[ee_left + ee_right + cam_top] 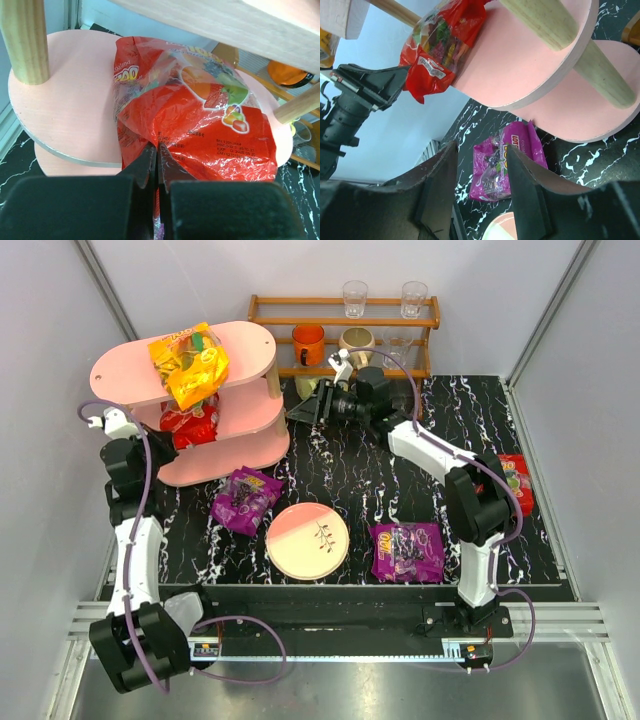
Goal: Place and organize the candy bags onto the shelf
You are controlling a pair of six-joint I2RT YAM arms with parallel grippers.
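Observation:
The pink shelf (250, 340) stands at the back left. An orange-yellow candy bag (188, 365) lies on its top board. A red candy bag (200, 125) lies on the middle board (65, 100), overhanging its edge. My left gripper (157, 146) is shut, its tips pinching that red bag's crumpled near edge. My right gripper (482, 147) hovers open and empty by the shelf's right end (300, 410). Two purple bags (245, 498) (407, 550) lie on the table; one (505, 160) shows between my right fingers. Another red bag (517, 483) lies at the right, partly behind the right arm.
A round pink-and-cream plate (307, 540) lies between the two purple bags. A brown wooden rack (345, 320) with mugs and glasses stands against the back wall, just behind the right gripper. Grey walls close in on both sides.

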